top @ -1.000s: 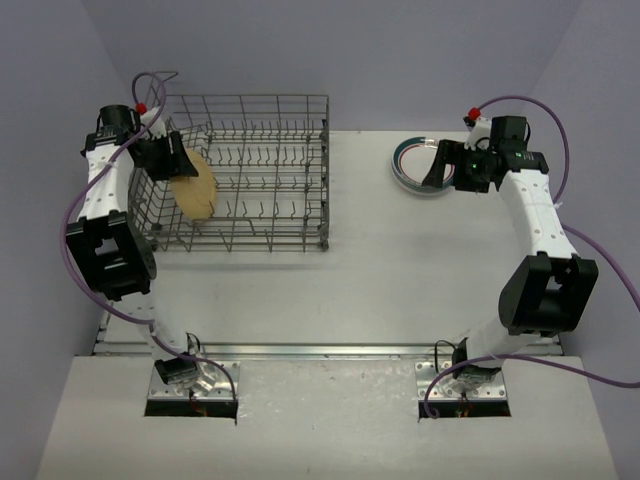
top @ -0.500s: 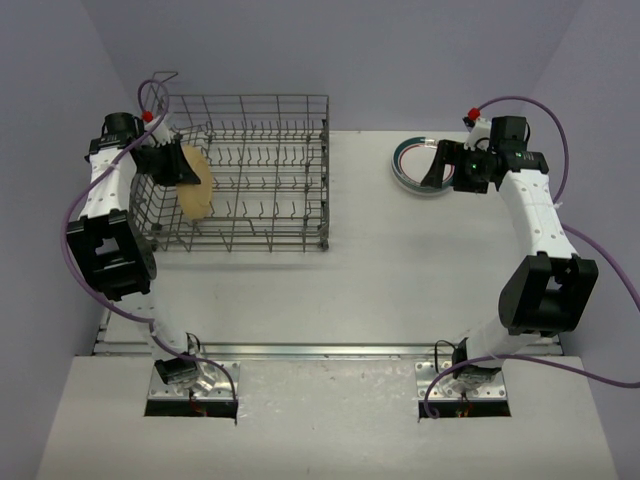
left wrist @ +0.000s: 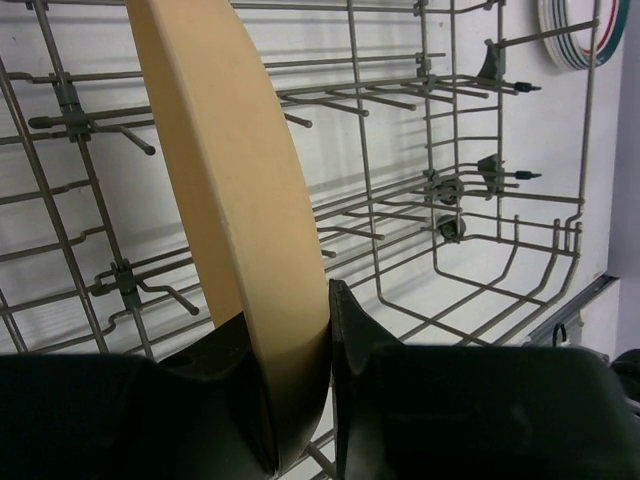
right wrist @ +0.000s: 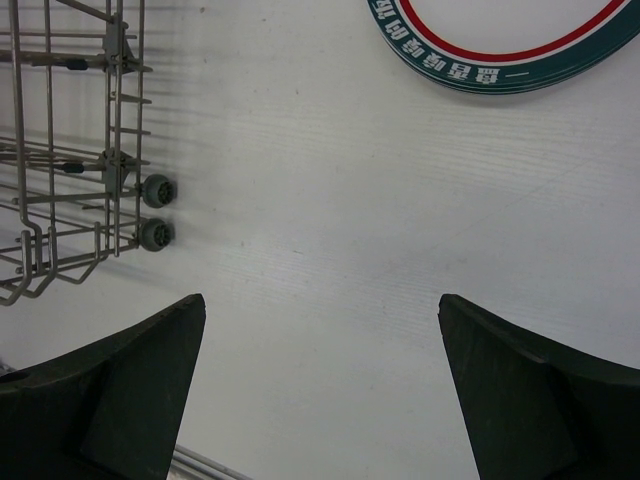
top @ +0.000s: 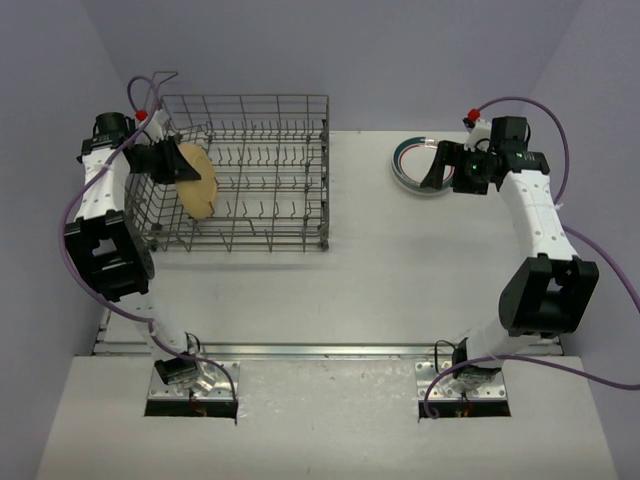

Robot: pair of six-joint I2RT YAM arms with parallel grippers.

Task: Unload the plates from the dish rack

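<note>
We find the left gripper (left wrist: 290, 335) clamped on the upper edge of the tan plate (left wrist: 225, 170), one finger pressed against each face. The plate stands on edge, tilted, inside the dish rack (top: 262, 214) at its left end, among the upright tines. We cannot tell whether its rim touches the wire floor. The right gripper (right wrist: 320, 305) hangs with its fingers spread wide and nothing between them, over the table (top: 400, 270) just beside the stack of teal-rimmed plates (top: 412, 160). That stack lies flat on the table at the far right, well apart from the rack.
</note>
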